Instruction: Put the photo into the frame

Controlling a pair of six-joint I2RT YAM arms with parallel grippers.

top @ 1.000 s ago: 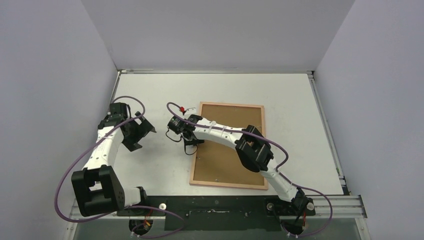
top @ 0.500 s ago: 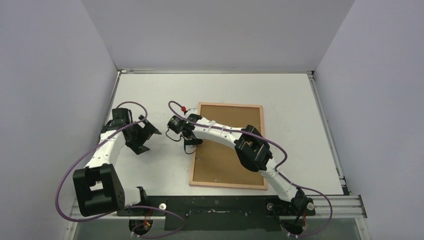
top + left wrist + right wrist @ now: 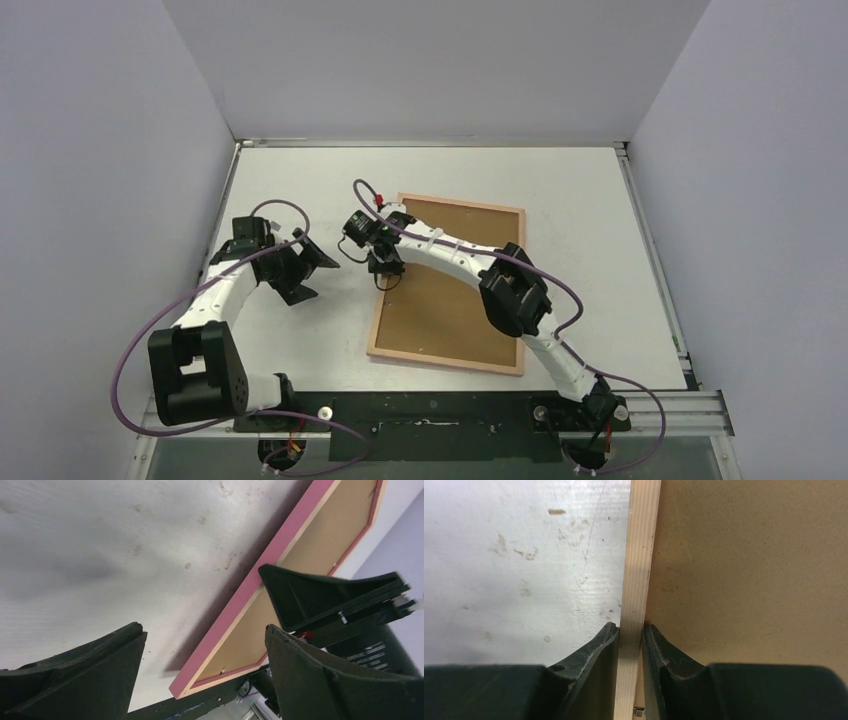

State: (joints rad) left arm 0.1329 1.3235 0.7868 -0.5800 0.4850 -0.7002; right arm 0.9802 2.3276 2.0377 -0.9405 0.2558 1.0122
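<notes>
The frame (image 3: pixel 440 362) lies back up, its pale wood rail around a brown backing board (image 3: pixel 450 300). My right gripper (image 3: pixel 388 272) is shut on the frame's left rail (image 3: pixel 641 555), one finger outside over the table, the other inside on the board (image 3: pixel 749 565). That left side is raised, with the pink edge (image 3: pixel 260 580) casting a shadow on the table. My left gripper (image 3: pixel 320 275) stands open just left of the frame, nothing between its fingers (image 3: pixel 202 630). The photo is not in view.
The white table (image 3: pixel 300 180) is walled by grey panels on three sides. The black base rail (image 3: pixel 430 410) runs along the near edge. Purple cables loop over both arms. A small metal tab (image 3: pixel 223 669) sits inside the frame's near corner.
My right gripper has shut on the frame's left rail and lifted it, skewing the frame. My left arm has swung right, closer to the frame, still open.
</notes>
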